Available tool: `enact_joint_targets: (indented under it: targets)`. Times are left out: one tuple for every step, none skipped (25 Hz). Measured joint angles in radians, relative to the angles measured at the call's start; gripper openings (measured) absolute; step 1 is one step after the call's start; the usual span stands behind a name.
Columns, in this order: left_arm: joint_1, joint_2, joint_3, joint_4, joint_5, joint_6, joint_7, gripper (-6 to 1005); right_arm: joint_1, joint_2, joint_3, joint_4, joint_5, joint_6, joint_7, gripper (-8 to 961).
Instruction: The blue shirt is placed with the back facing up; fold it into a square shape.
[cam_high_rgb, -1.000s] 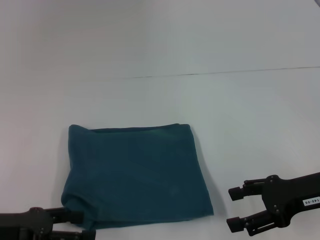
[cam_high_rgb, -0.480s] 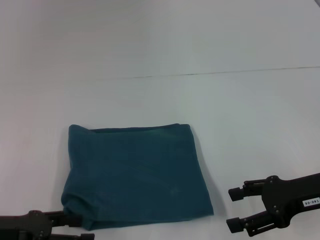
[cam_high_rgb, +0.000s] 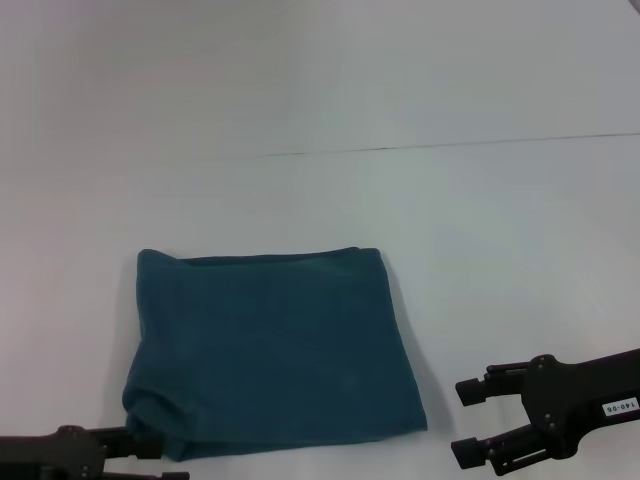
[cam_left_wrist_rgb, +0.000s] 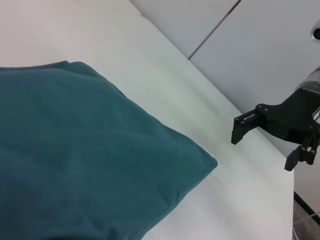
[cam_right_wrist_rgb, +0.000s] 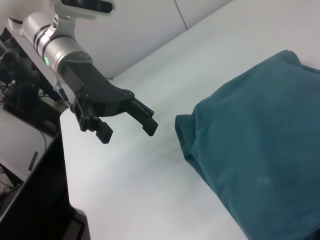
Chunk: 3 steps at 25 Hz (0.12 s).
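The blue shirt (cam_high_rgb: 270, 345) lies folded into a rough square on the white table (cam_high_rgb: 400, 200), plain side up, left of centre in the head view. Its near left corner is a little bunched. My left gripper (cam_high_rgb: 150, 455) sits at the bottom left edge, just off that corner. In the right wrist view the left gripper (cam_right_wrist_rgb: 127, 131) stands open and holds nothing, a short gap away from the shirt (cam_right_wrist_rgb: 260, 150). My right gripper (cam_high_rgb: 463, 421) is open and empty at the bottom right, apart from the shirt's right edge. The right gripper (cam_left_wrist_rgb: 263, 149) also shows beyond the shirt's corner (cam_left_wrist_rgb: 100, 160).
A thin seam (cam_high_rgb: 450, 145) crosses the table farther back. The table's near edge (cam_right_wrist_rgb: 67, 170) drops off beside the left arm, with dark equipment (cam_right_wrist_rgb: 20, 80) below it.
My left gripper is still just off the shirt's near left corner. The right gripper has stayed still. The shirt has not moved.
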<state>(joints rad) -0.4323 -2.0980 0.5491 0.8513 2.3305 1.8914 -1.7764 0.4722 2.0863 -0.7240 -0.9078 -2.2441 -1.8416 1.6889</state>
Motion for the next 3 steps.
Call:
enact_joint_targets:
  targets:
    - [0.001,0.000,0.000,0.000,0.000,0.000,0.000,921,0.000,0.000,0.000,0.000,-0.001,0.000,0.000,945]
    - [0.001,-0.001,0.000,0.000,0.000,0.000,0.000,921,0.000,0.000,0.000,0.000,-0.001,0.001,0.000,945]
    - [0.002,-0.001,0.000,0.000,0.000,0.000,0.000,921,0.000,0.000,0.000,0.000,-0.001,0.001,0.000,945]
